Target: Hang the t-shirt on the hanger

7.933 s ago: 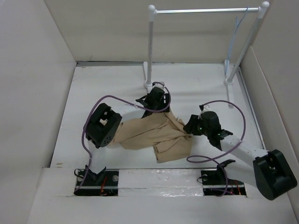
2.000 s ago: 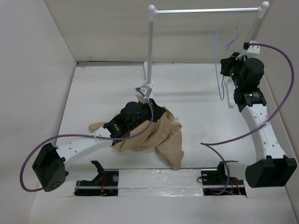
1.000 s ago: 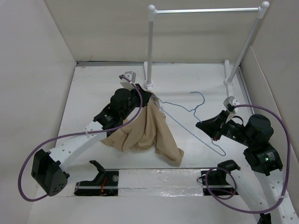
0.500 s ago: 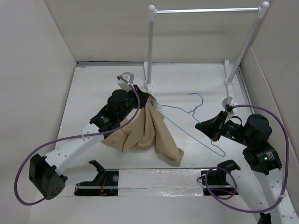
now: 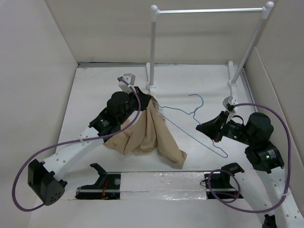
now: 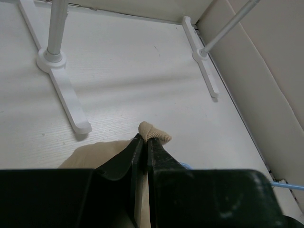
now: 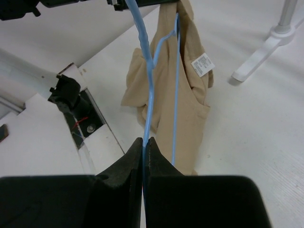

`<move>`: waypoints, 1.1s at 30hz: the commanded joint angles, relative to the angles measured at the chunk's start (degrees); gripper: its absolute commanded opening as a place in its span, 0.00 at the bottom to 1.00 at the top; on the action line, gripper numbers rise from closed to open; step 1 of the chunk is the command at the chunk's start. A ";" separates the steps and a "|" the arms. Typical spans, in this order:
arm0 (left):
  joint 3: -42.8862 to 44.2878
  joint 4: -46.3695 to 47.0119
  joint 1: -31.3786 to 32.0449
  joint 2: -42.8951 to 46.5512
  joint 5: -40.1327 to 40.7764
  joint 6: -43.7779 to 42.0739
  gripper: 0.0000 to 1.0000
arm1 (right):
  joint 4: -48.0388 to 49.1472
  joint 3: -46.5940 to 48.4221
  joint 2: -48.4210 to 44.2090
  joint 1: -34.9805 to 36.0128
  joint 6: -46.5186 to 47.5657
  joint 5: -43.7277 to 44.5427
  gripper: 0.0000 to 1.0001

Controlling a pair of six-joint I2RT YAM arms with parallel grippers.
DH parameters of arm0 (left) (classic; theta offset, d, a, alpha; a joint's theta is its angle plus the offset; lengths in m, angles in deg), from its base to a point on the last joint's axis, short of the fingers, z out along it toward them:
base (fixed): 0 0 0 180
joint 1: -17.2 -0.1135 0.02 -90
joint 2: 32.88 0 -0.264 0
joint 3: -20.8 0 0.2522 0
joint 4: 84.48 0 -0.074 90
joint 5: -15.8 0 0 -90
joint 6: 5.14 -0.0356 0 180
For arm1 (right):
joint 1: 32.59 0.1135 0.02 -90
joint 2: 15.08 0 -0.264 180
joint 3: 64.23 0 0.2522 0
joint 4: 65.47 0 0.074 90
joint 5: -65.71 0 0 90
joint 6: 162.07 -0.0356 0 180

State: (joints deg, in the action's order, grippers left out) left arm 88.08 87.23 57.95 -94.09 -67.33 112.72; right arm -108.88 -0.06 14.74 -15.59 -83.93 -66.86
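The tan t-shirt hangs bunched from my left gripper, which is shut on its ribbed collar above the table. My right gripper is shut on the thin pale-blue wire hanger and holds it level, with its hook toward the back. In the right wrist view the hanger runs from my gripper up to the t-shirt. Its far corner reaches the shirt's top by the left gripper. I cannot tell whether the wire is inside the collar.
A tall white rack with a silver rail stands at the back, its feet on the table behind the shirt. Beige walls close in the left, back and right. The arm bases sit in the front ledge.
The right gripper took the hanger off the rack and brought it down. In the last second it has crept left toward the shirt, and the left gripper has moved the collar slowly left too.
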 commanded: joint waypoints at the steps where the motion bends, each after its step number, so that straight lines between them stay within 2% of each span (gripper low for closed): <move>1: 3.17 3.75 -0.15 0.30 -2.91 -0.96 0.00 | 5.39 -1.10 1.72 0.58 -1.41 -6.64 0.00; 7: 7.30 3.49 3.19 -1.19 -4.23 -2.54 0.00 | 12.76 -4.27 3.40 1.37 -6.23 -11.83 0.00; 10: 9.23 2.88 3.19 -1.28 -8.87 -2.37 0.00 | 17.94 -5.41 4.71 3.65 -8.87 -11.14 0.00; 15: 12.40 0.50 3.19 0.30 -13.37 -2.54 0.00 | 27.08 -4.63 8.57 8.66 -10.73 -3.33 0.00; 17: 13.28 -0.81 3.19 1.96 -14.17 -2.46 0.00 | 31.38 -4.18 9.28 11.47 -11.69 3.84 0.00; 20: 14.51 -2.30 3.19 4.07 -15.31 -2.63 0.00 | 38.07 -2.96 13.14 14.29 -12.49 9.93 0.00; 29: 17.23 -4.33 3.19 4.61 -24.79 -3.07 0.00 | 52.67 2.75 30.80 21.32 -13.19 14.26 0.00; 33: 16.71 -4.07 3.19 4.78 -26.56 -2.90 0.00 | 58.63 3.20 34.41 22.64 -13.19 16.11 0.00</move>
State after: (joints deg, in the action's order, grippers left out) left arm 102.85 80.59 60.99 -89.78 -89.40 110.16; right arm -61.34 0.12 48.27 6.35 -97.11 -54.13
